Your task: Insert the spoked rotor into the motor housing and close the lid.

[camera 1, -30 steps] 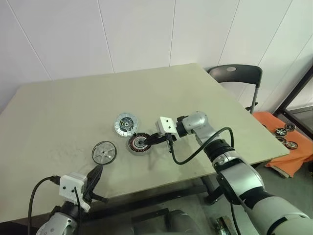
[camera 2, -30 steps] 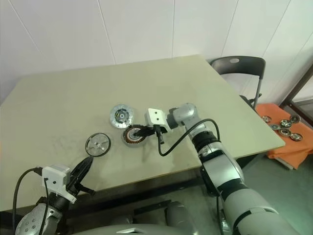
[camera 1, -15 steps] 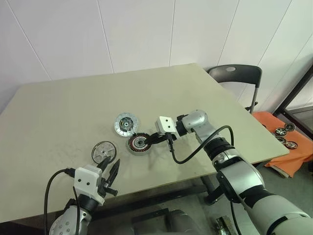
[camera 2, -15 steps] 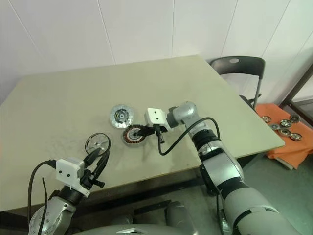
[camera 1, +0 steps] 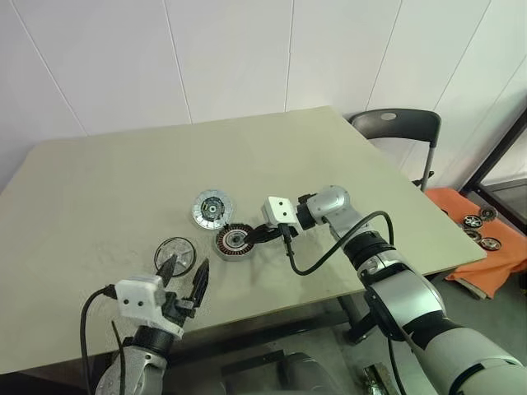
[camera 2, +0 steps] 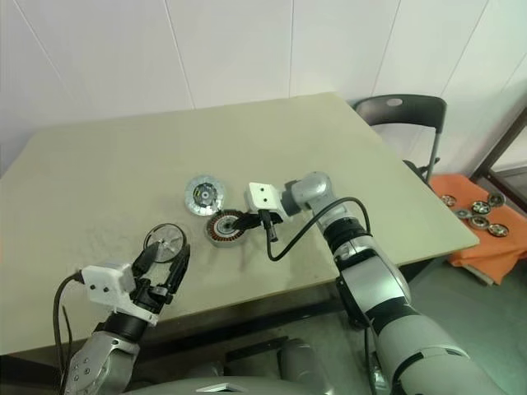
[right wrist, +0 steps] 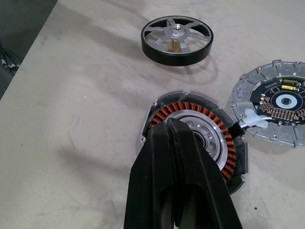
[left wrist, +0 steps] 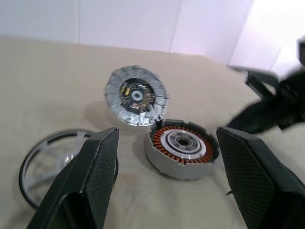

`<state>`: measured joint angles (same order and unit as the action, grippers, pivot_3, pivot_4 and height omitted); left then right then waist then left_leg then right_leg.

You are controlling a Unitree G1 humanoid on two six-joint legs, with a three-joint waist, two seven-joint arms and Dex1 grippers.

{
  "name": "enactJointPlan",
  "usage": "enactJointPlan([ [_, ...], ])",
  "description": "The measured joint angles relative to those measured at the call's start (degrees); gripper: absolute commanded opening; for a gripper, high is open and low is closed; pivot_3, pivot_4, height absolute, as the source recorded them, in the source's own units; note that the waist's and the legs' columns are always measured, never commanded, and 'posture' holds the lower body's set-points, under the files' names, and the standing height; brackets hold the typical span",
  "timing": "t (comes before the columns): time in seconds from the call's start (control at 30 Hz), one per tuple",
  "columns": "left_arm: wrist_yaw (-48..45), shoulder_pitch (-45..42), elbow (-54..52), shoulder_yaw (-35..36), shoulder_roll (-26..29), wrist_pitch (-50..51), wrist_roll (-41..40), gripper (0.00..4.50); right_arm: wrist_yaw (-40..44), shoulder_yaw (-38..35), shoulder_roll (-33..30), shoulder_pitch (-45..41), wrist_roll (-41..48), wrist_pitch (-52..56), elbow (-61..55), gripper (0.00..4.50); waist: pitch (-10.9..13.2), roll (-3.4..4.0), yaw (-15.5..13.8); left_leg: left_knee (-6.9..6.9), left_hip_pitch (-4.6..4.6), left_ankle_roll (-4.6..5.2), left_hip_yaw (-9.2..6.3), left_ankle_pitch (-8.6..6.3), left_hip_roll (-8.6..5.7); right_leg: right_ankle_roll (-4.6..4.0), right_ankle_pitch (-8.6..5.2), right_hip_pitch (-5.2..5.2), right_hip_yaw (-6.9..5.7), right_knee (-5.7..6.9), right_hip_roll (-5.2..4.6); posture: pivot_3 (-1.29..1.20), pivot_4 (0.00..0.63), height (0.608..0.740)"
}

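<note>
— Right, our left gripper [camera 1: 184,278] has its 2 fingers spread wide, nothing between them, hovering near the table edge just short of the spoked rotor [camera 1: 174,253]. How do we take it cleanly?

— We come in low and level, straddle the black rim and close on the rim itself, not the spokes — judging by how thin it looks, a pinch across the spokes could tip it. It lies flat on the table [camera 1: 123,173], apart from the other 2 parts.

— And the motor housing [camera 1: 234,240]?

— It sits just beside the rotor, to its right. Our right gripper [right wrist: 178,131] has its fingers pressed together, tips resting on the silver centre, so we judge it is steadying the part. We should keep that hold until the rotor is overhead.

— Materials?

— The rotor is a flat wheel: dark rim, pale metal spokes, small hub. The housing is a shallow round cup with ribbed copper-brown windings around a smooth silver core. The lid [left wrist: 136,95] lies behind it, touching or nearly so — a dull silver disc with a segmented edge and a darker inner ring.
</note>
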<state>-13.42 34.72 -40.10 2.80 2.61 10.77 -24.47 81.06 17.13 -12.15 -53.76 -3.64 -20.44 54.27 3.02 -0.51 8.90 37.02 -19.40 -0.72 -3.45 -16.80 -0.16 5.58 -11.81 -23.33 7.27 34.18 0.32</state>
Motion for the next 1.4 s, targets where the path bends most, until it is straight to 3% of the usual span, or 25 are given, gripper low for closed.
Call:
enactJointPlan([
  [0.17, -0.87, -0.22, 6.05, 5.15, -1.15, 1.79, -10.73, 3.49, -0.33, 0.0, 0.02, 0.0, -0.12, -0.09, 0.1, 0.0, 0.0, -0.01, -0.03, 0.02, -0.01, 0.0, 0.0, 0.0, -0.02, 0.0, 0.0, 0.0, 0.0, -0.01, 0.01, 0.0, 0.0, 0.74],
  [0.4, -1.6, -1.65, 12.71, 11.62, -2.58, 1.74, -19.49, 3.49, -0.69, 0.07, 0.07, 0.0, -0.31, -0.17, 0.12, 0.0, -0.01, -0.04, -0.04, 0.05, -0.01, 0.0, -0.02, 0.0, -0.03, 0.0, 0.0, 0.0, -0.02, 0.0, 0.02, 0.0, 0.0, 0.74],
  [0.63, -2.8, -2.99, 14.92, 17.27, 0.04, 1.0, -21.26, 3.49, -0.89, 0.14, 0.06, 0.0, -0.61, -0.17, 0.13, 0.0, -0.01, -0.04, -0.03, 0.05, -0.02, -0.01, -0.01, 0.0, -0.03, 0.0, 0.0, 0.01, -0.01, -0.03, 0.02, 0.0, 0.0, 0.74],
  [0.97, -3.71, -4.06, 14.4, 18.65, 3.64, 0.88, -19.15, 3.49, -1.53, 0.34, -0.21, 0.01, -0.63, -0.13, 0.11, 0.0, -0.02, -0.05, -0.03, 0.05, -0.02, -0.01, -0.01, 0.0, -0.03, 0.0, 0.0, 0.02, -0.01, -0.02, 0.02, 0.0, 0.0, 0.74],
  [1.0, -4.38, -5.26, 15.3, 18.63, 4.81, 1.06, -18.94, 3.49, -1.56, 0.33, -0.47, 0.15, -0.62, -0.13, 0.08, 0.0, -0.02, -0.04, -0.09, 0.03, 0.01, -0.01, -0.01, 0.0, -0.03, 0.0, 0.0, 0.04, -0.01, -0.02, 0.01, 0.0, 0.0, 0.74],
  [1.13, -7.88, -24.98, 37.1, 24.32, 19.88, 3.84, -18.97, 3.49, -1.98, 0.52, -0.11, 0.37, -0.65, -0.01, -0.18, 0.0, -0.03, -0.07, -1.01, 0.12, 0.04, -0.05, -0.57, 0.04, -0.03, -0.19, 0.13, 0.0, -0.49, 0.19, 0.21, 0.0, 0.0, 0.74],
  [1.4, -9.1, -33.18, 47.16, 21.28, 20.54, 5.25, -13.68, 3.49, -2.54, 0.44, -0.81, 1.53, -0.61, 0.55, -0.36, 0.0, -0.13, -0.01, -0.3, -0.02, -0.06, -0.2, -0.52, -0.03, -0.11, -0.04, 0.36, -0.12, -0.49, 0.1, -0.06, 0.0, 0.0, 0.74],
])
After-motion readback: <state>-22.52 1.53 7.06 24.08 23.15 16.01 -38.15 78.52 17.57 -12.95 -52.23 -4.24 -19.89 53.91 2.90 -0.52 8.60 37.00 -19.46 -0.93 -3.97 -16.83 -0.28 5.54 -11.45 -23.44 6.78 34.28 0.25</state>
